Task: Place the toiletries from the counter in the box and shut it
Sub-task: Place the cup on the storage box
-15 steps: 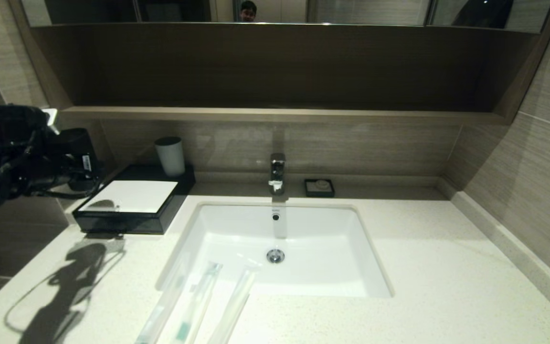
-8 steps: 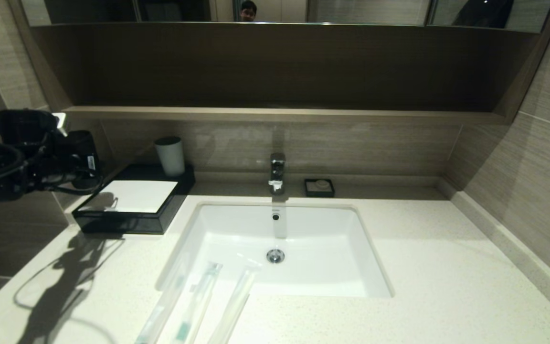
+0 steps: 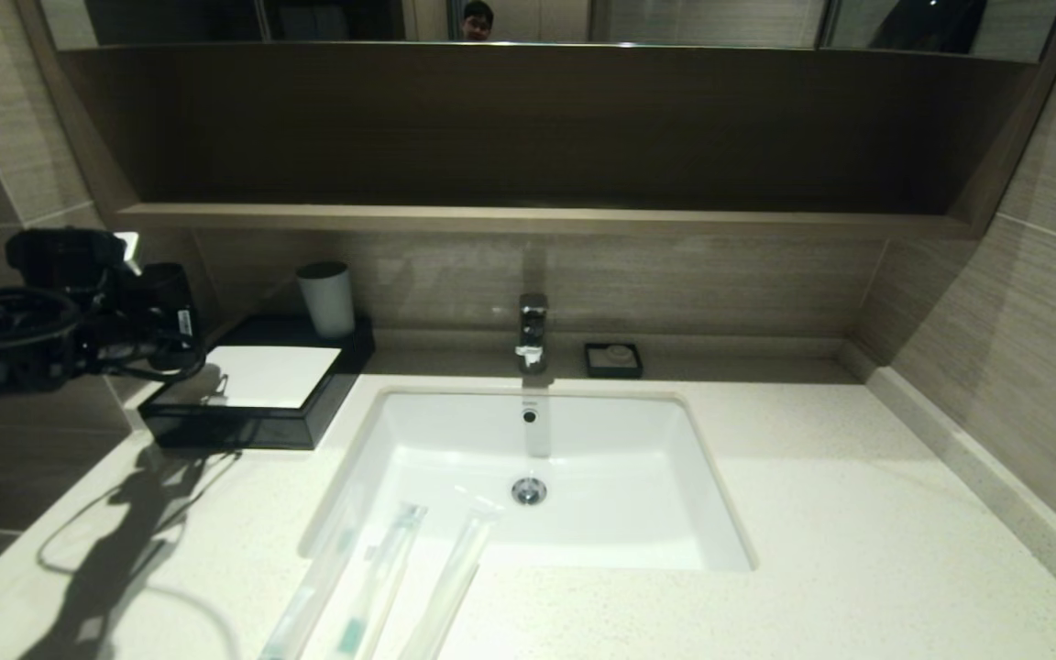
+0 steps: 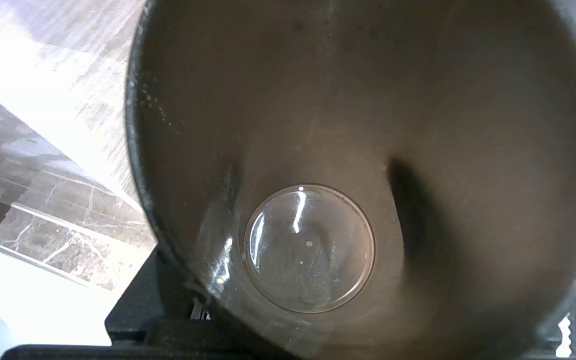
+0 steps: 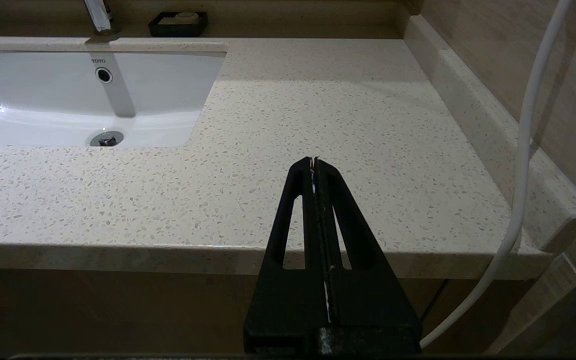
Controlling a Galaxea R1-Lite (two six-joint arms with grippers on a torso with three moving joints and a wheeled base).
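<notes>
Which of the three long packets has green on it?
The middle packet of the three lying by the sink's front edge: it shows teal-green marks near its lower end. The left packet and the right packet look plain clear or whitish.

beige tiled walls [image 3: 1023, 321], wooden shelf [image 3: 528, 218], mirror [image 3: 711, 20]

L gripper [image 3: 161, 307] holds dark cup [image 3: 164, 298].

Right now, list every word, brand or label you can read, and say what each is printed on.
"TOTO": on the back wall of the white rectangular sink, above its overflow hole.
White sticker on the left tool's black wrist: too small to read.
Teal marks on the clear-wrapped toothbrush packet: unreadable.
</notes>
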